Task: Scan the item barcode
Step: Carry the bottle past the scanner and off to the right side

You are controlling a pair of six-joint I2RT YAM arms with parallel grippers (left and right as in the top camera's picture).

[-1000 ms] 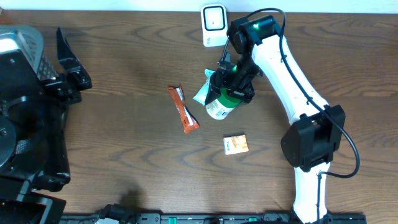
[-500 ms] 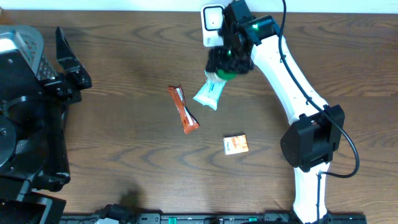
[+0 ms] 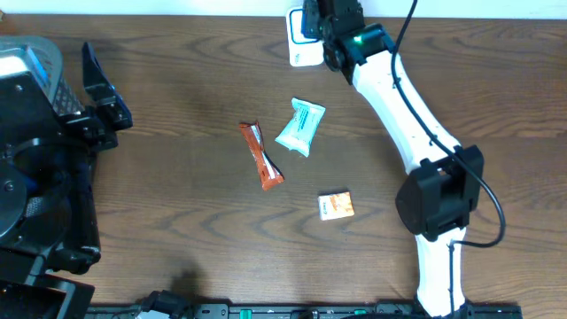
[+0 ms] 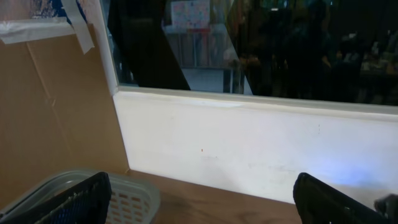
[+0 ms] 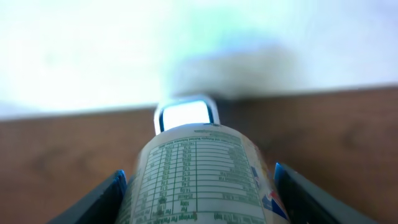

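bottle [image 5: 199, 180]: printed table of rows and columns facing the right wrist camera, letters too blurred to read
teal packet [image 3: 300, 127]: dark print, too small to read
orange bar wrapper [image 3: 261, 156], at 8 o'clock from the packet: white patch, no legible words
small orange box [image 3: 336, 206], at 5 o'clock from the packet: white panel, print illegible
poster [image 4: 189, 14], at 12 o'clock in the left wrist view: colours only, unreadable

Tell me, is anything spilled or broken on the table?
Nothing spilled or broken. The orange snack bar, teal packet and small orange box just lie loose at different angles on the table, and the right gripper holds a bottle up to the scanner.
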